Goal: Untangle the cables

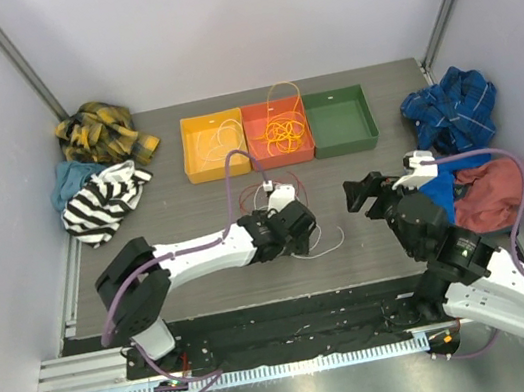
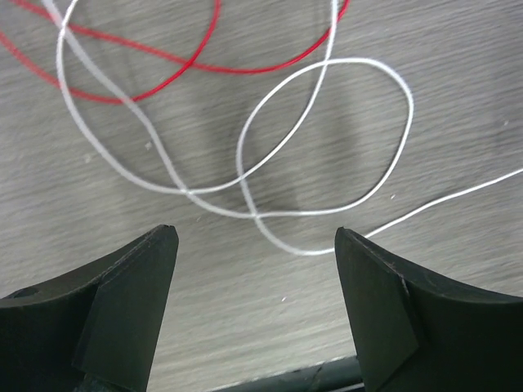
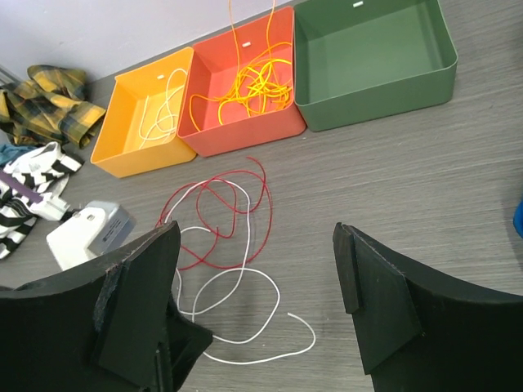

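A red cable (image 3: 270,221) and a white cable (image 3: 279,299) lie in loose crossed loops on the grey table, in front of the bins. An orange cable (image 3: 253,82) is bunched in the red bin (image 3: 245,135), and another white cable (image 3: 159,114) lies in the yellow bin (image 3: 131,159). My left gripper (image 2: 255,238) is open just above the table with nothing between its fingers. The white cable (image 2: 253,214) and red cable (image 2: 245,70) lie just beyond its tips. My right gripper (image 3: 255,237) is open and empty, raised to the right of the loops. From above, the left gripper (image 1: 304,232) sits beside the white cable (image 1: 329,242), and the right gripper (image 1: 368,192) stands further right.
A green bin (image 1: 344,141) with nothing in it stands right of the red bin (image 1: 283,157). Clothes lie in heaps: a yellow plaid one (image 1: 99,133) and a striped one (image 1: 101,204) at the left, a blue plaid one (image 1: 449,107) and a red one (image 1: 490,191) at the right.
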Controlling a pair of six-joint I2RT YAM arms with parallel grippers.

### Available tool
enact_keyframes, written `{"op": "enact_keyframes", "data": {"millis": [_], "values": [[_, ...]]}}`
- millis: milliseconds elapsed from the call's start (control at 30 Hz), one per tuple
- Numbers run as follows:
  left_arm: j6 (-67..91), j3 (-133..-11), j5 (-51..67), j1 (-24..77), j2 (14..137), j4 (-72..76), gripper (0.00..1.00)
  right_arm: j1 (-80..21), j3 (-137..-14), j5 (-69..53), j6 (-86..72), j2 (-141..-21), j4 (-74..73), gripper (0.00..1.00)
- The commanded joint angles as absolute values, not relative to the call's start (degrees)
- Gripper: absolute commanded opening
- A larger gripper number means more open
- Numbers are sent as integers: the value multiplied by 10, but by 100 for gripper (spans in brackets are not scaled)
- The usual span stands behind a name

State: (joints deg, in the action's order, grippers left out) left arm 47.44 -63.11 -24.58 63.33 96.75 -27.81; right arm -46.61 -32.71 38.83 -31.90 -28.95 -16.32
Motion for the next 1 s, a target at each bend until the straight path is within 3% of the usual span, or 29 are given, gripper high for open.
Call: {"op": "enact_keyframes", "data": {"millis": [0, 200, 433, 633, 800, 967], "values": [[427, -671, -256, 632, 1006, -228, 83, -465, -325, 391, -330, -291, -138, 84], [415, -686, -227, 628, 1054, -234, 81, -466, -322, 394, -328, -288, -137, 84], [452, -618, -185, 596, 1070, -177, 77, -466, -319, 391, -329, -289, -136, 84], [468, -580, -129, 592, 1077, -146, 51, -466, -319, 394, -325, -287, -139, 84], [490, -547, -103, 601, 1085, -120, 0, -466, -318, 394, -328, -289, -138, 84], [476, -545, -133, 630, 1054, -123, 0, -466, -316, 389, -329, -289, -139, 84]]}}
